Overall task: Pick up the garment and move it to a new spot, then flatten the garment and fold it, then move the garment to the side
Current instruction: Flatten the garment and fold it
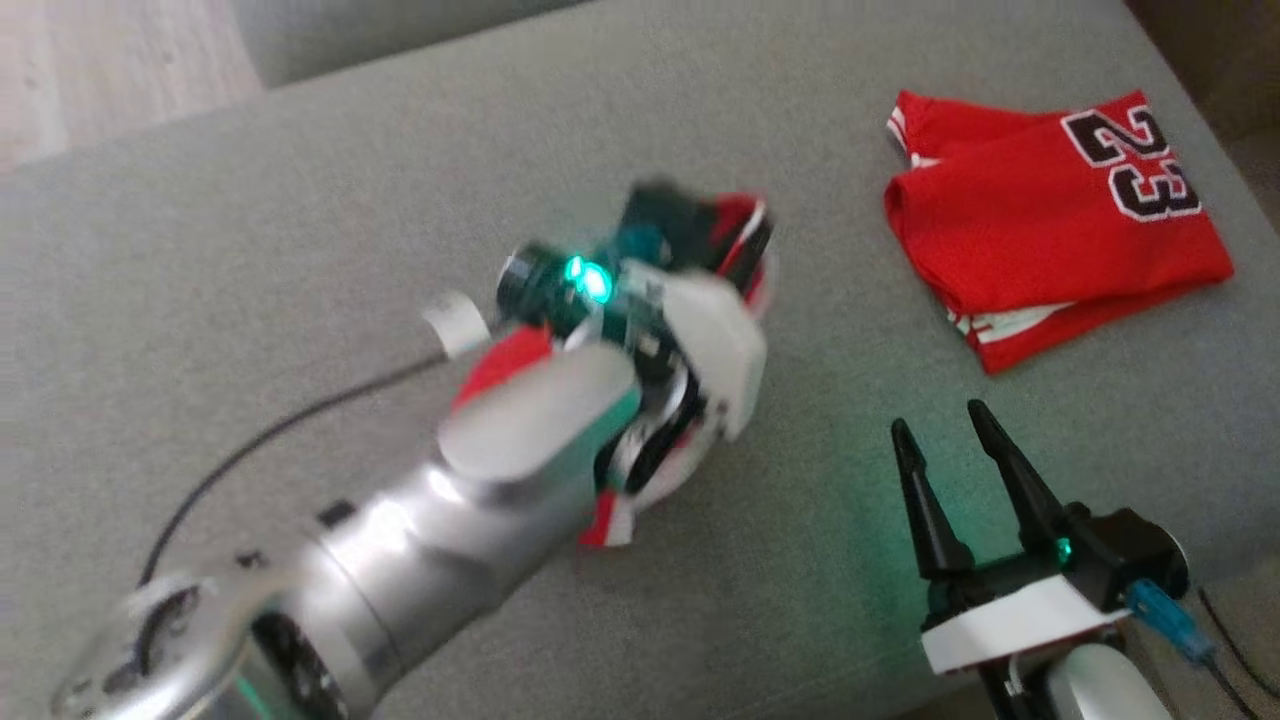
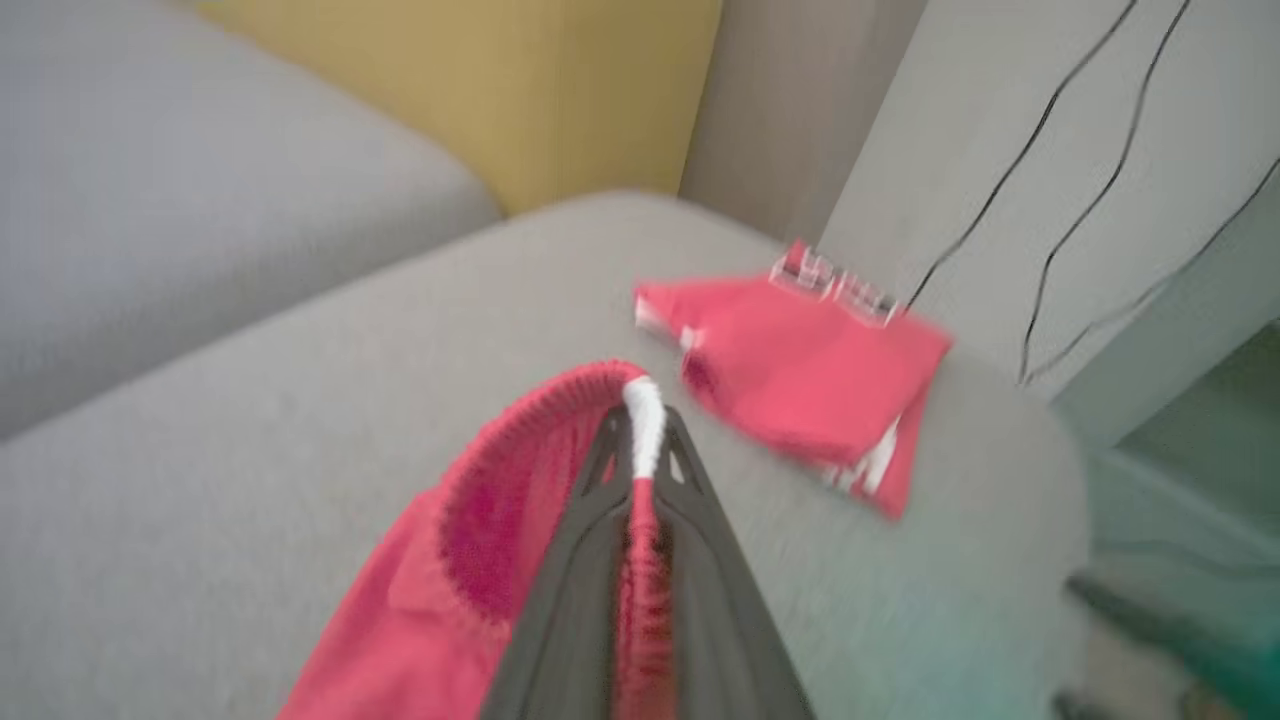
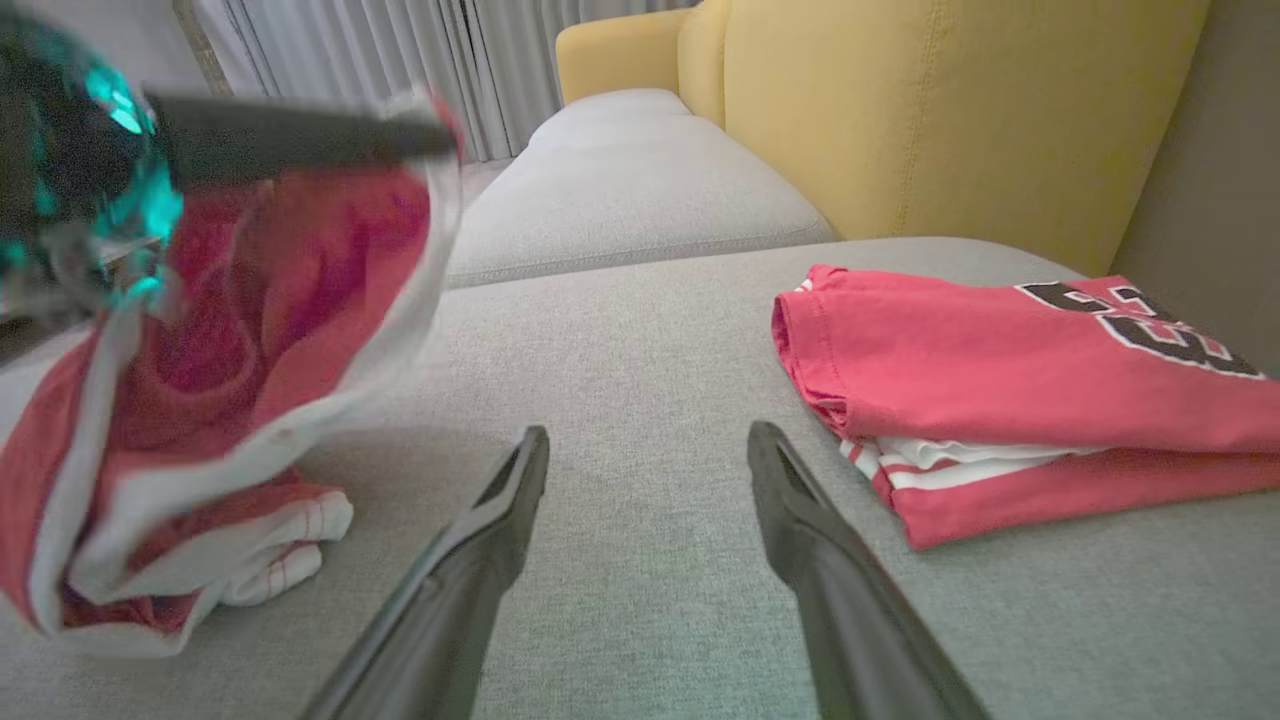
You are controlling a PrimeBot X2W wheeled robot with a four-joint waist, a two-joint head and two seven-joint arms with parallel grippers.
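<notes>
Left gripper (image 2: 640,425) is clamped on the red-and-white garment (image 3: 280,290), whose lower folds bunch on the grey cushion (image 1: 300,200). Right gripper (image 1: 950,425) hovers, fingers apart, near the folded jersey (image 1: 1050,230).

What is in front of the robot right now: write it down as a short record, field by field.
surface: grey cushion
left hand: shut on the ribbed edge of a red and white garment
garment state: crumpled, upper part lifted, lower part bunched on the cushion
right hand: open, holding nothing, over the cushion
other item: folded red shirt with the number 23, lying to the right, apart from the garment
task stage: garment gripped, not yet flattened or folded
</notes>
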